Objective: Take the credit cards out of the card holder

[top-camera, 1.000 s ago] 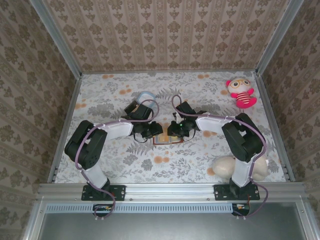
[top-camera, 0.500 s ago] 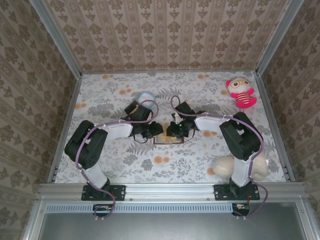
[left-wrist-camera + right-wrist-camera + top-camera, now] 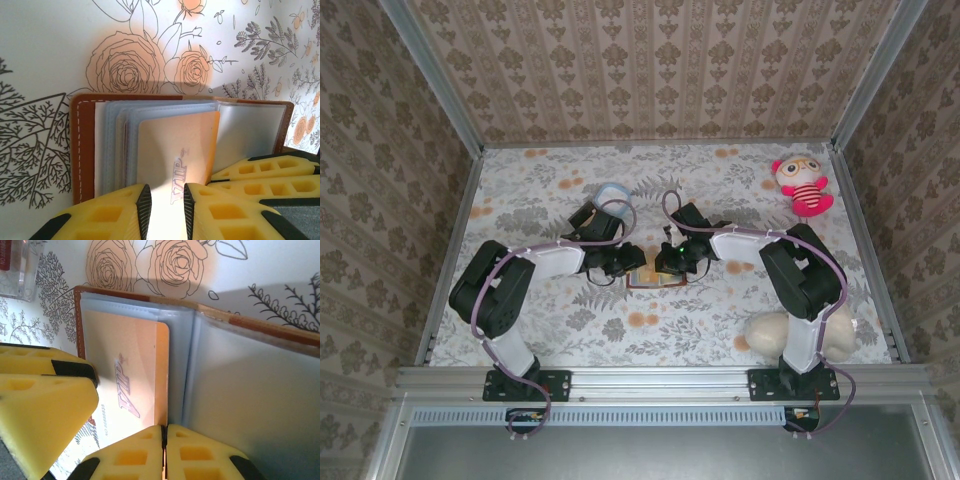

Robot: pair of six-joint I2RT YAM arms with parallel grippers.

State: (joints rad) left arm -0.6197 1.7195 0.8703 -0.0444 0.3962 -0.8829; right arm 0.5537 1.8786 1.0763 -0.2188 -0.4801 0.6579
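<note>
I'd pull straight from the card holder (image 3: 82, 145), right claw (image 3: 164, 450) pressed together at the VIP card (image 3: 125, 365), left claw (image 3: 165, 197) part-spread

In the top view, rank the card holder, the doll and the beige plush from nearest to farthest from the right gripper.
1. card holder: mid-table, right at the right gripper.
2. beige plush: near right, beside that arm's base.
3. doll: far right corner.
</note>
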